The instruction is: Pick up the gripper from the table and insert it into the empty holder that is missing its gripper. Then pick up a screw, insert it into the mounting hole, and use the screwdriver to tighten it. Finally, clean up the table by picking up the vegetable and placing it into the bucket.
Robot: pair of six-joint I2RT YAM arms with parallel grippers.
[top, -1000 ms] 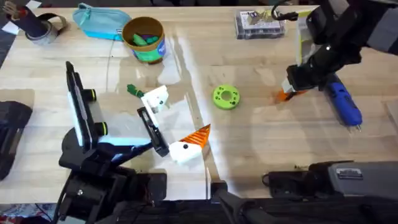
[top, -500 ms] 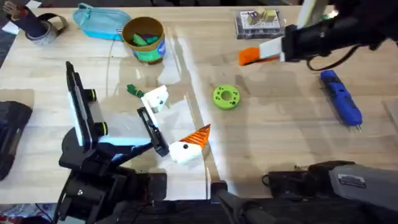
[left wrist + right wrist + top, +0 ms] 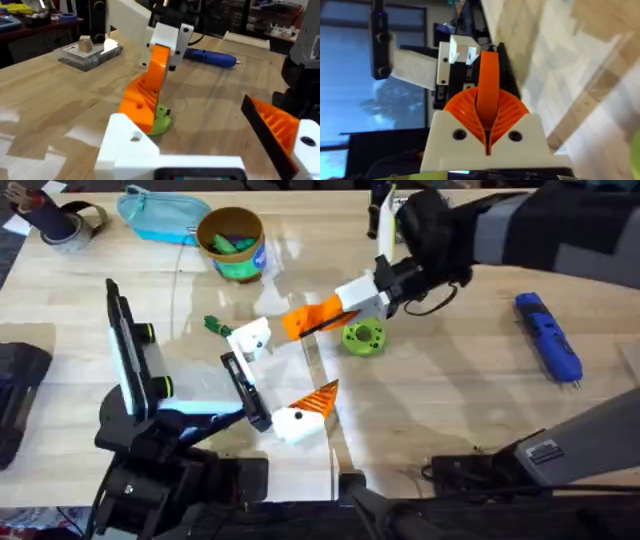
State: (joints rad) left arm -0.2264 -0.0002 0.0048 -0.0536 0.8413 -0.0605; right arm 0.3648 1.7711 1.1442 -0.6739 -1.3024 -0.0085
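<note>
Overhead: a pale wooden table [image 3: 450,410] with light glare streaks down its middle. The right arm reaches across from the upper right, and the right gripper [image 3: 385,290] holds the gripper [image 3: 325,312] between its orange pads, orange finger pointing toward the holder [image 3: 250,338] and stopping just short of it, in the air above the table. The holder sits at the tip of the left arm beside a green vegetable [image 3: 217,326]; the other finger [image 3: 308,412] of the left gripper [image 3: 275,375] lies nearer the bases, well apart from the holder, so that tool stands wide. A green disc [image 3: 363,336] lies just beside the held gripper. The screwdriver [image 3: 549,350] lies at the right. The bucket [image 3: 232,242] stands at the back by a blue pouch [image 3: 160,215], with tape rolls [image 3: 68,225] in the far left corner.

Left wrist: the gripper [image 3: 152,82] hangs tilted over the disc [image 3: 159,122]; the screwdriver [image 3: 210,57] lies beyond, and a parts box [image 3: 90,50] sits on the table's far side. Cluttered workbenches fill the room behind.

Right wrist: the orange finger [image 3: 487,92] juts out between the clamped pads toward the holder [image 3: 455,55], with a window behind.
</note>
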